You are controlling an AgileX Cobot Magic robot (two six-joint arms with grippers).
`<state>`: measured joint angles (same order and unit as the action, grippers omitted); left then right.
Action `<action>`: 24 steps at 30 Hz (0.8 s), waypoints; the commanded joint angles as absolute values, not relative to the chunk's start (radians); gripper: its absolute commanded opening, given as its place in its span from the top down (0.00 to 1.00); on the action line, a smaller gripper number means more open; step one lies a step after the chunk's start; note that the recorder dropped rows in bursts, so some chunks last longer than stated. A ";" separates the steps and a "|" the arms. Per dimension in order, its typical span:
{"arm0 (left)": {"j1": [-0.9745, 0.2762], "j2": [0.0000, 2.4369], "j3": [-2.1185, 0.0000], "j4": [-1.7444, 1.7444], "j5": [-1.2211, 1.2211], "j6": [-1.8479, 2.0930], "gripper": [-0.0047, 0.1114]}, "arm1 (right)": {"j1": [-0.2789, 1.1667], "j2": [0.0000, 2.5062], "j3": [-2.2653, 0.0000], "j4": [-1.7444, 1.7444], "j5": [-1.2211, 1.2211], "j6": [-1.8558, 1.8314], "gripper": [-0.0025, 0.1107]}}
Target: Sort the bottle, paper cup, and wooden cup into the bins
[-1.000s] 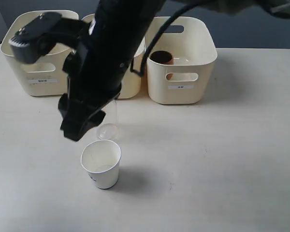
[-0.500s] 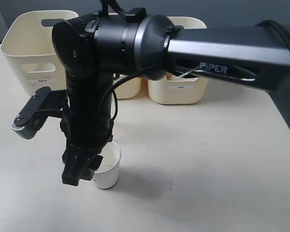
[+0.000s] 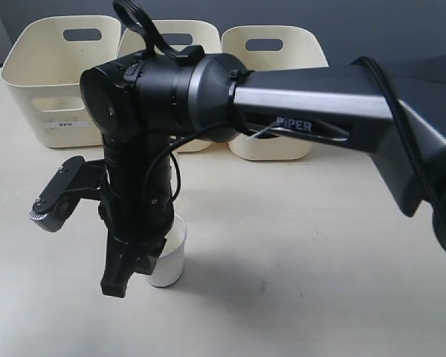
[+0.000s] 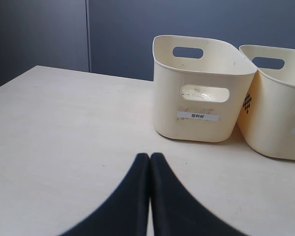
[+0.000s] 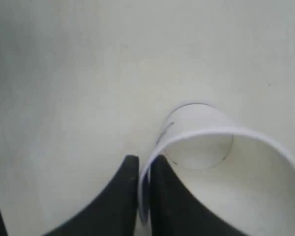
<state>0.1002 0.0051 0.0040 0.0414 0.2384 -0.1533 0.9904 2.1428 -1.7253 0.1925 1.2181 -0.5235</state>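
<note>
Right pincer [image 5: 144, 163] pinches white paper cup [image 5: 221, 164].

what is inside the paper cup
Nothing loose: the right wrist view shows the bare bottom of the paper cup. One fingertip of the right gripper sits inside the rim, pinching the wall. The nearest part of the interior is out of frame.
</note>
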 commanded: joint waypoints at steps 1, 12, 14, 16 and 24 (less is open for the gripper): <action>0.097 0.000 0.000 0.043 0.231 -0.155 0.96 | 0.991 2.142 -1.731 0.184 1.221 -0.550 0.97; 0.097 0.000 0.000 0.043 0.231 -0.155 0.96 | 0.991 2.027 -1.731 0.149 1.221 -0.577 0.97; 0.097 0.000 0.000 0.043 0.231 -0.155 0.96 | 0.991 1.981 -1.731 0.136 1.221 -0.577 0.97; 0.097 0.000 0.000 0.043 0.231 -0.155 0.96 | 0.988 1.928 -1.731 0.130 1.213 -0.577 0.97; 0.097 0.000 0.000 0.043 0.231 -0.155 0.96 | 0.984 1.766 -1.731 -0.135 0.955 -0.437 0.97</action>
